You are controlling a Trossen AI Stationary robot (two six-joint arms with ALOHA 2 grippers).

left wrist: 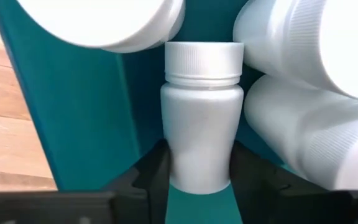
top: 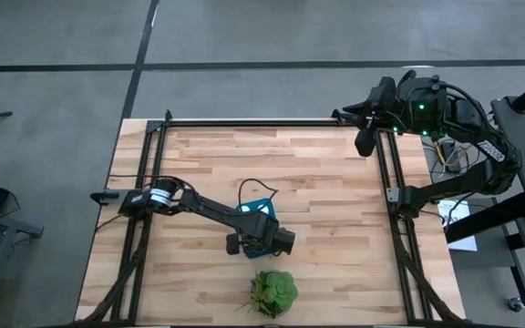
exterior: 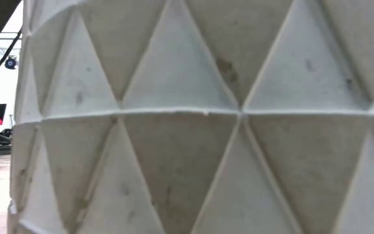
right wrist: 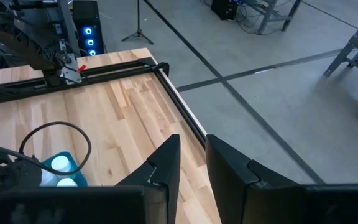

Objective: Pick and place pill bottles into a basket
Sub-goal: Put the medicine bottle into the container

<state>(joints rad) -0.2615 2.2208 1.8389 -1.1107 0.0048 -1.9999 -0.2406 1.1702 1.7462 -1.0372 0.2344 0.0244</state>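
Note:
In the left wrist view the teal basket [left wrist: 79, 112] fills the picture, with several white pill bottles lying in it. One pill bottle [left wrist: 201, 124] lies on its side between the fingers of my left gripper [left wrist: 199, 180]. Other bottles [left wrist: 316, 137] crowd around it. From above, my left gripper [top: 261, 235] hangs over the basket [top: 253, 208] near the table's middle and hides most of it. My right gripper [top: 365, 141] is raised at the far right corner, slightly open and holding nothing. My left gripper pinches the bottle's body near its base end [left wrist: 197, 174] between its two fingers, one on each side. The fingers come from above, pointing down, and lie across the bottle. The bottle lies on its side inside the basket; whether it rests on the floor I cannot tell.
A green plant [top: 273, 292] stands at the near edge, just in front of the basket. Its white faceted pot [exterior: 200, 117] blocks the low view. Black rails [top: 390, 182] run along the table's sides. The right wrist view shows the basket [right wrist: 67, 165] across bare wood.

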